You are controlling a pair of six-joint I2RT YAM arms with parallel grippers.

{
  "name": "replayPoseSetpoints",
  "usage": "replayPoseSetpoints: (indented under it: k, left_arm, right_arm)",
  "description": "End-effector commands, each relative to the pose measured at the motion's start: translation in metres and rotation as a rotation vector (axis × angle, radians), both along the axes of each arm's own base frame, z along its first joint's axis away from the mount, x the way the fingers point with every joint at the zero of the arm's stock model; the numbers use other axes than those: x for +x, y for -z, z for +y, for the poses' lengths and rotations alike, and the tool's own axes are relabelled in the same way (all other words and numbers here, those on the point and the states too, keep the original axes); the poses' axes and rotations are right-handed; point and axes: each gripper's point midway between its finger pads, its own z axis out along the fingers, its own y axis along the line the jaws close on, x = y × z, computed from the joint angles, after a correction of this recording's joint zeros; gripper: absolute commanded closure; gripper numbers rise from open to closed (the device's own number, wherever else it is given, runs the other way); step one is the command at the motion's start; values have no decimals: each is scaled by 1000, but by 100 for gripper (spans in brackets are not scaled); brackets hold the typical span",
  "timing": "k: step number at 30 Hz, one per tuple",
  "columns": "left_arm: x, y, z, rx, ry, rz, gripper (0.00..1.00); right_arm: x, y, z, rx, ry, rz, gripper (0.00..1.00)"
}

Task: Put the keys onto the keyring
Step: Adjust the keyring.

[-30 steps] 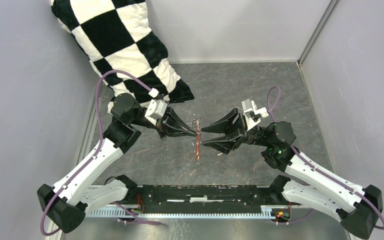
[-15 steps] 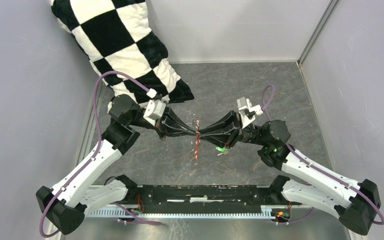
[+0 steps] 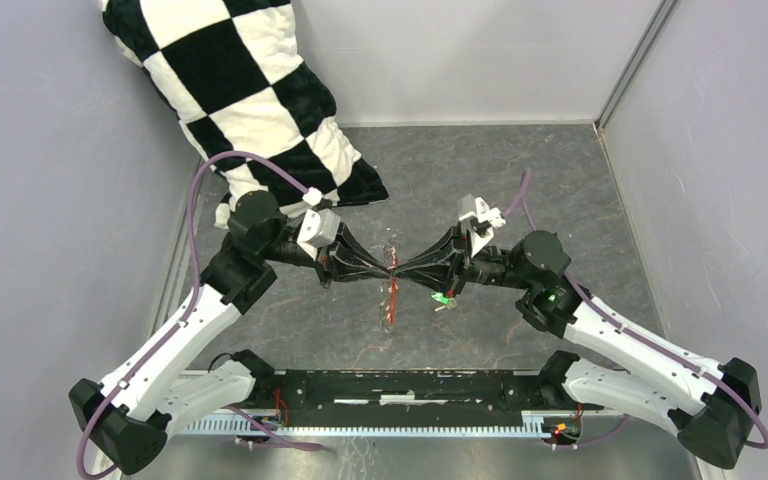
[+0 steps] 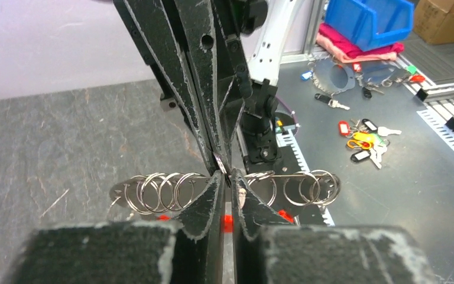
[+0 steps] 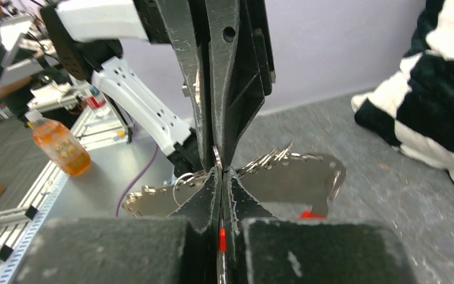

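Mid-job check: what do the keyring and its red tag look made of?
The keyring looks like polished silvery metal: sharp glints on thin loops. The red tag is evenly bright red, likely plastic, though too small to be sure.

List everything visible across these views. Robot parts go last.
keyring: one, silvery ring with red tag, pinched where the two grippers meet, tag hanging down.
key: one, green head, beneath the right gripper.
metal plate: one, silvery, strung with split rings, behind the fingertips in both wrist views.
checkered cloth: one, black and white, far left of the table.
table: one, grey, stone-patterned.
blue bin: one, blue, beyond the table.
loose keys: several, mixed colours, on the grey surface beyond the table.
bottle: one, orange, off the table.
left gripper: one, black, shut on the keyring.
right gripper: one, black, shut on the keyring.
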Motion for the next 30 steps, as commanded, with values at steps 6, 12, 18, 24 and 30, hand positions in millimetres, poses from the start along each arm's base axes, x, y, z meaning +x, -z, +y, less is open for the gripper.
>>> replayPoseSetpoints:
  k: [6, 12, 18, 24, 30]
  left_arm:
    - [26, 34, 12, 162, -157, -167, 60]
    - [35, 47, 15, 221, -201, -165, 61]
    - [36, 61, 14, 252, -184, -138, 67]
    - [36, 76, 13, 282, -161, -122, 68]
    - [25, 73, 12, 263, -103, -101, 69]
  right_arm:
    - [27, 36, -10, -453, 115, -27, 99]
    - [32, 53, -11, -619, 106, -33, 99]
    - [29, 56, -1, -700, 76, -54, 99]
    - [24, 54, 9, -714, 41, -67, 99]
    - [21, 53, 18, -726, 13, -74, 99]
